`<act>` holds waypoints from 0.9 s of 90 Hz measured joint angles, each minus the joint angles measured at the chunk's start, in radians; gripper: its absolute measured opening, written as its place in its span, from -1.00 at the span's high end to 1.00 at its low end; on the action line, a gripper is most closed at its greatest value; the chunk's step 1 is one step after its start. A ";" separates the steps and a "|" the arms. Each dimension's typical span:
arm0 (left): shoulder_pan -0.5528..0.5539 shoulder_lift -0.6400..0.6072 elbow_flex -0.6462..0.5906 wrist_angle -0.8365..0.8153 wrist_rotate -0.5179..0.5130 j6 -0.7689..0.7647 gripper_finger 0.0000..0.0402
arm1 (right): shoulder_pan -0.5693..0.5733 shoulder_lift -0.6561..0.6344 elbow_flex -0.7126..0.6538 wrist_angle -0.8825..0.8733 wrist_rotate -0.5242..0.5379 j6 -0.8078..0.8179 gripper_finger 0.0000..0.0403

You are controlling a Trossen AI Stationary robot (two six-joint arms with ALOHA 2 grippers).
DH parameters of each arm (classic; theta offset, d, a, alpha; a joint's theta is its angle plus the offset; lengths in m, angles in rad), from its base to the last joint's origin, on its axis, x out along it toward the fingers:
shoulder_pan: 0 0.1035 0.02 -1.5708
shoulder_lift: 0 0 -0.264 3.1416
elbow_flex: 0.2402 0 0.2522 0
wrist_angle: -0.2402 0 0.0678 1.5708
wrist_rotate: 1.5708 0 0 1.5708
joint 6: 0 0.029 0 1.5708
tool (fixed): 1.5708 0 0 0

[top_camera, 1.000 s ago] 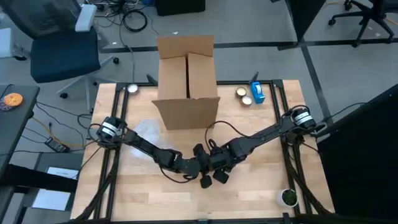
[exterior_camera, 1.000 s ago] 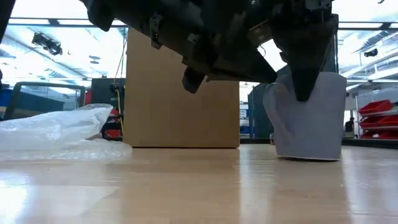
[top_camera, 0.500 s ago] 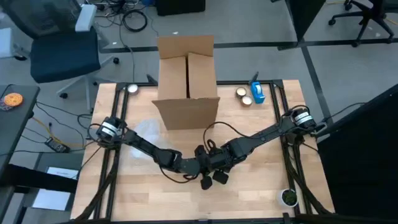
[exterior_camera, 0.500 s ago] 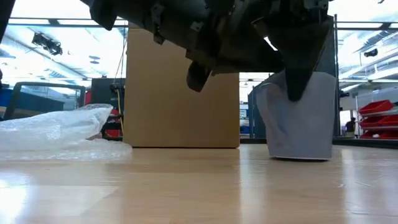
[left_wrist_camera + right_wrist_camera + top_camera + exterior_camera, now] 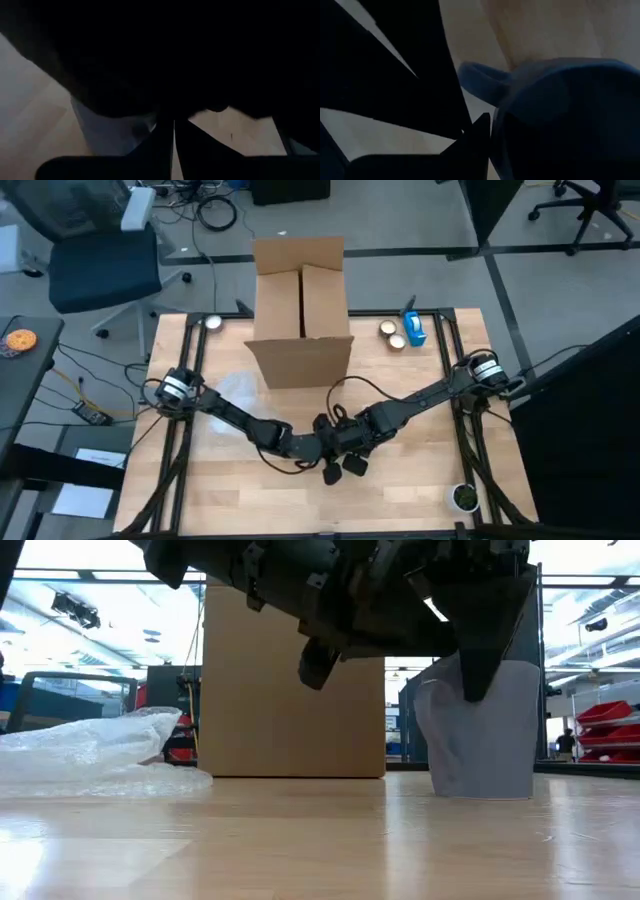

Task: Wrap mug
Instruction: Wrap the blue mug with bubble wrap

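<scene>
The blue-grey mug is seen upright on the counter near its middle, gripped at the rim by the right end effector, while the left end effector, its state not discernible, is crowded beside it, with a cardboard box behind and bubble wrap to the left.

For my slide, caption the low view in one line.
Grey-blue mug upright on the table, dark finger in front, cardboard box behind.
</scene>
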 joint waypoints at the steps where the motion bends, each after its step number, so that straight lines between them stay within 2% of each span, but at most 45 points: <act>1: 0.000 0.000 0.000 -0.002 0.000 0.000 0.98 | 0.000 0.000 0.000 -0.001 0.000 0.000 0.77; 12: -0.005 0.000 0.000 -0.019 -0.001 0.005 0.90 | 0.000 0.000 0.000 -0.027 -0.013 0.020 0.64; 28: -0.011 -0.005 0.000 -0.048 0.005 0.008 0.66 | 0.001 -0.004 0.001 -0.077 -0.054 0.062 0.45; 43: -0.013 -0.094 0.000 -0.242 0.007 0.016 0.43 | 0.023 -0.054 0.001 -0.081 -0.035 0.085 0.38; 61: -0.043 -0.249 0.000 -0.546 0.018 -0.024 0.34 | 0.094 -0.178 0.001 -0.079 0.135 0.095 0.39; 71: -0.087 -0.328 0.000 -0.707 0.013 -0.123 0.34 | 0.168 -0.247 0.001 -0.054 0.294 0.092 0.40; 81: -0.155 -0.368 0.000 -0.851 0.010 -0.234 0.35 | 0.259 -0.287 0.001 0.034 0.457 0.007 0.40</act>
